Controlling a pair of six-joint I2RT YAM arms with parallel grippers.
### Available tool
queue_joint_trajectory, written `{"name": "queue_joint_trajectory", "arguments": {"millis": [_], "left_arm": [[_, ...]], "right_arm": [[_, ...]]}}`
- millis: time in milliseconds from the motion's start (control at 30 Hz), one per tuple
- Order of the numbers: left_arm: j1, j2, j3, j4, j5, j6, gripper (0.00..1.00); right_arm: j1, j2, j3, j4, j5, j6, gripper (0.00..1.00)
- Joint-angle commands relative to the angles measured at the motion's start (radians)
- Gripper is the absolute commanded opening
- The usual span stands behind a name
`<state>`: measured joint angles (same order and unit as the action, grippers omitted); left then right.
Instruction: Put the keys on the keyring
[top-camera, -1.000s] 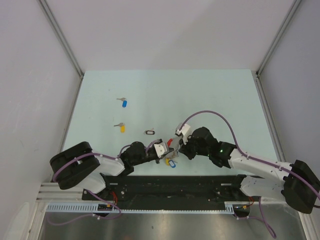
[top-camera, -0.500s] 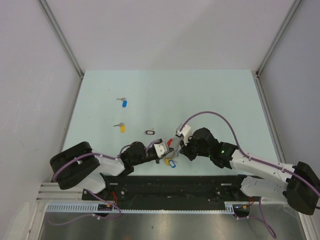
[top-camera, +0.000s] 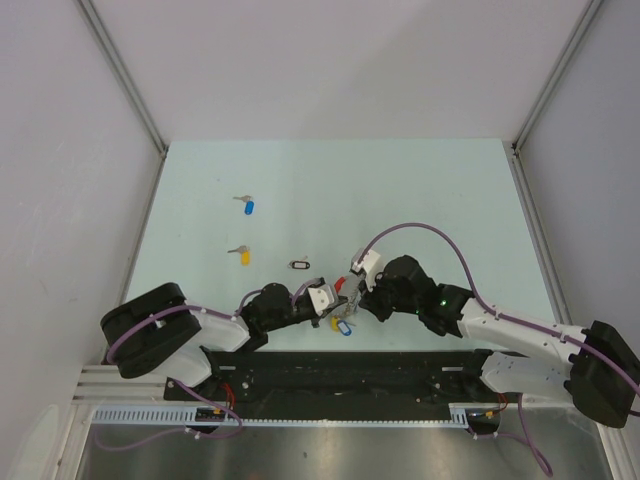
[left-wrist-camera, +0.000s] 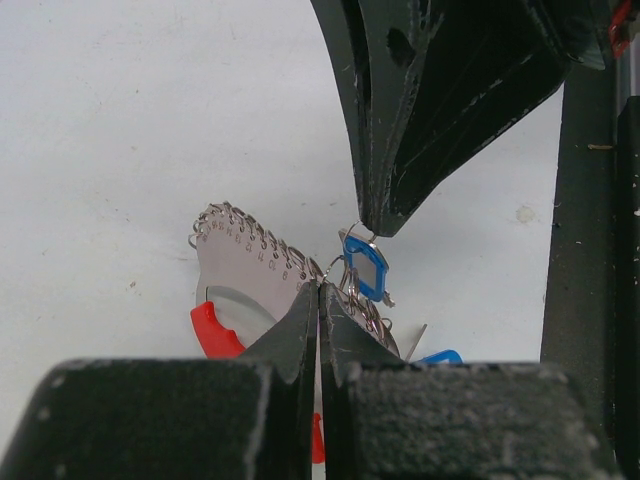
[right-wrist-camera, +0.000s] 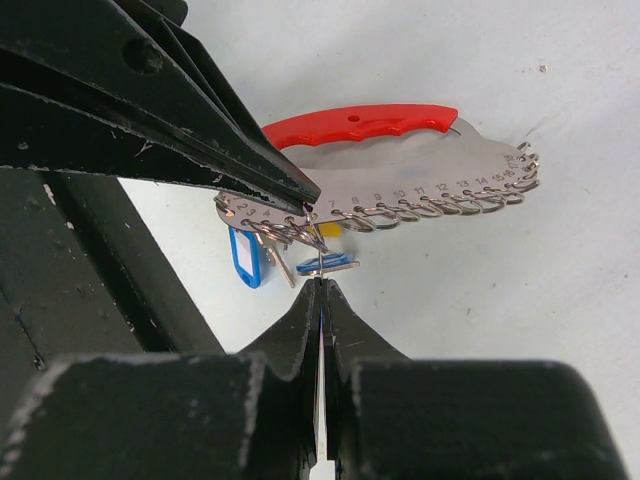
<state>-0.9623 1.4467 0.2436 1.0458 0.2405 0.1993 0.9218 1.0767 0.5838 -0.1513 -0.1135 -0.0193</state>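
top view: small silver key with blue head (top-camera: 248, 207) and small silver key with yellow head (top-camera: 243, 256) lie loose on the pale table (top-camera: 420, 190), behind the left arm. small black-rimmed oval tag (top-camera: 299, 265) lies nearer the grippers. left gripper (top-camera: 330, 300) and right gripper (top-camera: 353, 296) meet tip to tip, detail hidden.
wrist views only: large silver keyring with red plastic arc (right-wrist-camera: 400, 190), left fingers pressed together on its plate edge. right fingers pressed together at a thin wire loop beside a blue-tagged key (left-wrist-camera: 365, 270); whether they grip it is unclear.

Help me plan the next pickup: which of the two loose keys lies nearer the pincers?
The yellow-headed key; the blue-headed key lies farther back.
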Motion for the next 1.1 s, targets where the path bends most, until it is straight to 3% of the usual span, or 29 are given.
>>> {"name": "queue_joint_trajectory", "arguments": {"millis": [0, 1067], "left_arm": [[0.005, 0.003, 0.029, 0.068, 0.016, -0.008, 0.00], [0.005, -0.002, 0.036, 0.057, 0.101, 0.014, 0.00]], "right_arm": [[0.006, 0.003, 0.040, 0.033, -0.009, -0.011, 0.00], [0.014, 0.042, 0.062, 0.041, -0.032, -0.044, 0.00]]}}
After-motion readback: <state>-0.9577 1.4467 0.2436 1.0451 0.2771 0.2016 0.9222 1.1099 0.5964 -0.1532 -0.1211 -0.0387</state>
